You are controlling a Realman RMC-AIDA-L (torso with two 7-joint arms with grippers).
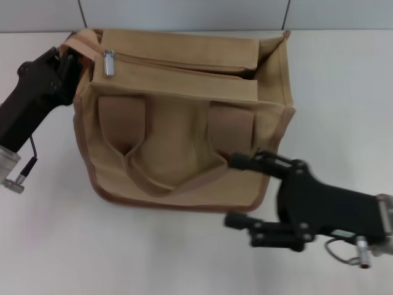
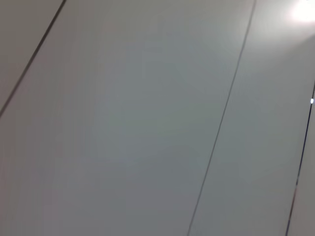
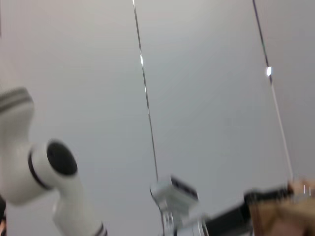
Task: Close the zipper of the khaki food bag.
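Observation:
The khaki food bag (image 1: 184, 123) stands in the middle of the white table, handles facing me. The zipper (image 1: 184, 66) runs along its top between two flaps. Its silver slider (image 1: 108, 63) is at the bag's left end, and a dark gap shows toward the right end. My left gripper (image 1: 69, 58) is at the bag's top left corner, shut on the tan trim there. My right gripper (image 1: 234, 190) is open and empty at the bag's lower right front. Its upper finger (image 1: 239, 161) hovers in front of the canvas. A corner of the bag shows in the right wrist view (image 3: 280, 219).
The white table (image 1: 153, 252) extends in front of the bag and to both sides. A grey panelled wall (image 1: 184, 12) rises behind it. The left wrist view shows only wall panels (image 2: 147, 123). The right wrist view shows a white part of the robot (image 3: 44, 172).

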